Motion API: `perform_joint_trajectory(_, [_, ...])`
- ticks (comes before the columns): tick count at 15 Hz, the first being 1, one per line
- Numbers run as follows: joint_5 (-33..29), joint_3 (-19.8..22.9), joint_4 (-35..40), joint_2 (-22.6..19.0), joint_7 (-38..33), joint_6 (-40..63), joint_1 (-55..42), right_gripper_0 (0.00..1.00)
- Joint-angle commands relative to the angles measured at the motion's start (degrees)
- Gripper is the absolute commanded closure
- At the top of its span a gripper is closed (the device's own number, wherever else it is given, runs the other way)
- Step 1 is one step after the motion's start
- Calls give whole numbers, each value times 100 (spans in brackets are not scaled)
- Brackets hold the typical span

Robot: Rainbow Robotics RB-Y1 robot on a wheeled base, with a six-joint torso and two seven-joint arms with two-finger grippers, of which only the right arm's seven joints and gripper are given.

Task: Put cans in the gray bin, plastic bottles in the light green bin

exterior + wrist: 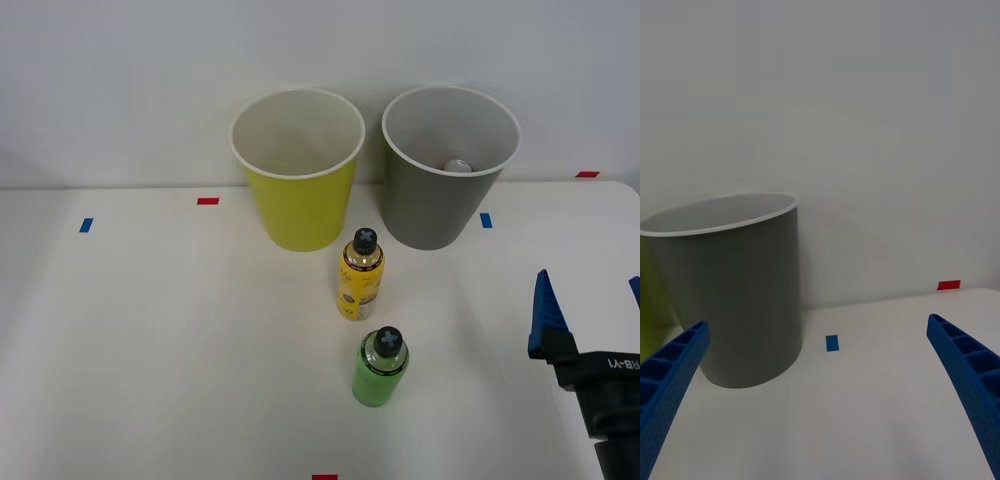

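While you move the right gripper, note these:
Right gripper (590, 300): raised at the near right of the table, blue fingers (670, 379) spread wide apart, nothing between them.
Gray bin (440, 200): upright at the far side, right of the light green bin (300, 195); rims close together but apart. From the wrist it (737, 300) stands ahead of the fingers.
Can (458, 165): you see a silver top inside the gray bin, low against its near wall.
Yellow bottle (361, 275): upright, just near of the gap between the bins.
Green bottle (380, 367): upright, nearer to you than the yellow one, well left of the gripper.
Tape marks (485, 220): blue and red, scattered on the white table (150, 350).
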State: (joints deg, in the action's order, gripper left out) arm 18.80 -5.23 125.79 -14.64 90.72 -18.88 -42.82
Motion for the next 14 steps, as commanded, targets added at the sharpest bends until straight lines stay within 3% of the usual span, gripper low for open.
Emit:
perform_joint_trajectory(1, [-122,-4,-2,58,60,-36,-465,0])
perform_joint_trajectory(14, [-597,-365,-20,910,-362,-45,-1027,0])
